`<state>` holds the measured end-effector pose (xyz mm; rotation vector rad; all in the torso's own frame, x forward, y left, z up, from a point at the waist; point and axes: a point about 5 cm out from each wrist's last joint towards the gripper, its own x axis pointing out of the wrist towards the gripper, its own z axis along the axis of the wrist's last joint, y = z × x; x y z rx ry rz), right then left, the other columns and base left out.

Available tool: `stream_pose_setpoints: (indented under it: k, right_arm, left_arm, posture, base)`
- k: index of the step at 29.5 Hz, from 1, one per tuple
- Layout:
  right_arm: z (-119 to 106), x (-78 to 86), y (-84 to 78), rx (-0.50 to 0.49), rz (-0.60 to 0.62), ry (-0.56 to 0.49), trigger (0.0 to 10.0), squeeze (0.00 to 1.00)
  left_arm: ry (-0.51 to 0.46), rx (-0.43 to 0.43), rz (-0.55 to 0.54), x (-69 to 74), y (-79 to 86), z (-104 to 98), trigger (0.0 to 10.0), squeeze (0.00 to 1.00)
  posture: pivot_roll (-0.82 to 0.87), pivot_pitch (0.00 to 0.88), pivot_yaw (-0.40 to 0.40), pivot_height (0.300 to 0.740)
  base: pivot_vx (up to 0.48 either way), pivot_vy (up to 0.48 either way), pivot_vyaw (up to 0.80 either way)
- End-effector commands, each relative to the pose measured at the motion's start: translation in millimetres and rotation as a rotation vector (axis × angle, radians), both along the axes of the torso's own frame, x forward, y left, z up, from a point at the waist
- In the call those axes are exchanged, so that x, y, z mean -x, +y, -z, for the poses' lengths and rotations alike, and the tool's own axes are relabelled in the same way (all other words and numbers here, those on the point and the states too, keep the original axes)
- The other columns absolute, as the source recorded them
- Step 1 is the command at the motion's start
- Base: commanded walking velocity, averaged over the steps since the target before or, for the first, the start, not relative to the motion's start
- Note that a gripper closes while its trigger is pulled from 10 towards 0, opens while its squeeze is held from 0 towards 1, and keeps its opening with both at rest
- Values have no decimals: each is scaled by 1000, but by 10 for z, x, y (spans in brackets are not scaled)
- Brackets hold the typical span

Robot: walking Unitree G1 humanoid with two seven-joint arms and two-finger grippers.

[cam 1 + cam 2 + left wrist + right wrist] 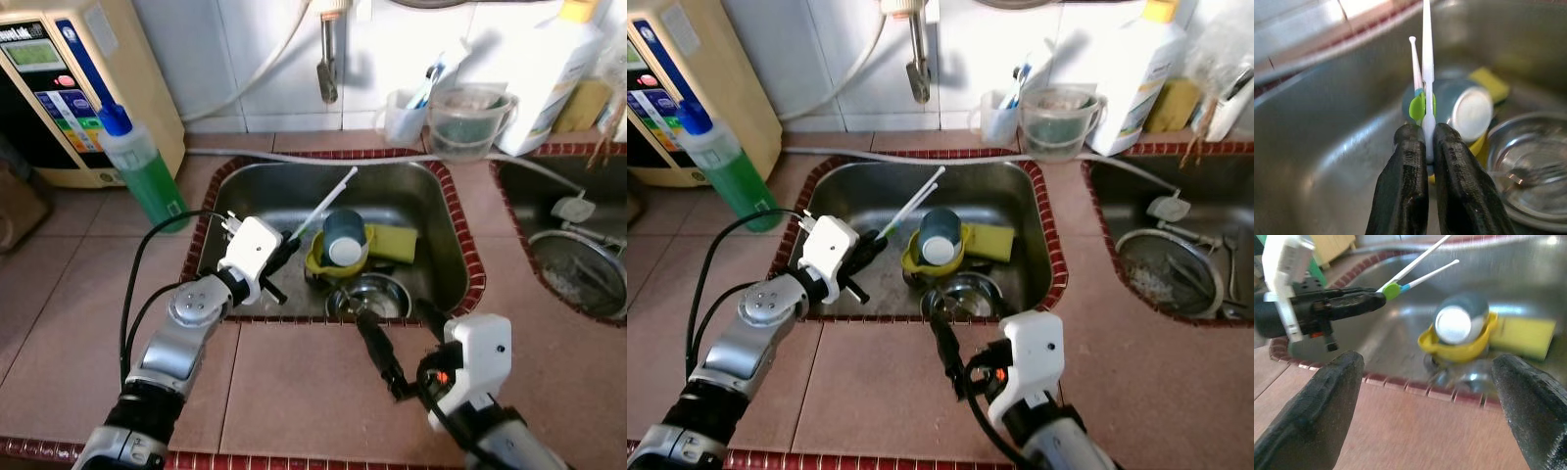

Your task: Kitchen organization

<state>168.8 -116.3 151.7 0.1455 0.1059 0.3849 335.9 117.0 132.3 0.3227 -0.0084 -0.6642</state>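
Countertop of reddish-brown tiles (294,392), viewed from above, with stainless-steel sink basin (392,191) set into it behind a red brick-pattern rim.

Far left: cream water-purifier unit with blue control strip (59,88) against the wall. Just in front of it: clear bottle of green liquid with blue cap (142,166), upright near the basin's left corner.

Left gripper (289,245), reaching over the basin's left edge, closed on two long white plastic utensils with a green tab at the base (1424,98). Fingers (1405,196) clamped tight on the lower ends; shafts slanting up over the basin toward the back wall.

Inside the basin, centre: grey-blue cup lying on its side, pale base facing the camera (345,238), resting in a yellow bowl (323,262). Touching on the right: yellow sponge (395,245). Just in front: round stainless-steel bowl (370,294), near the front rim.

Right gripper (377,352), over the tiles at the basin's front rim, fingers (1312,416) spread wide, holding nothing.

Back ledge, right of the tap: clear plastic cup with toothbrush-like items (407,113), clear measuring jug (468,119), large white bottle (554,69). Far right: second basin (578,245).
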Motion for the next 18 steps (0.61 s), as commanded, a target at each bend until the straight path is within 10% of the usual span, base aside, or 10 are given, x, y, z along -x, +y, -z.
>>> stream_pose_setpoints:
  k: [1,13,14,18]
  right_arm:
    - [-40,46,35,-24,-9,9,10000,0]
    - [-35,205,66,-31,-2,54,10000,0]
    - [-36,220,66,-31,1,60,10000,0]
    - [-48,250,66,-32,10,75,10000,0]
  left_arm:
    - [2,-28,11,-16,28,21,10000,0]
    - [5,-19,37,-130,-22,-38,10000,0]
    - [5,-8,34,-146,-18,-49,10000,1000]
    - [2,-3,41,-179,-2,-44,10000,1000]
  posture:
    - [-217,265,116,740]
    - [-234,311,131,740]
    - [-237,313,134,740]
    - [-239,311,136,740]
  base:
    - [0,0,0]
    - [0,0,0]
    - [0,0,0]
    - [0,0,0]
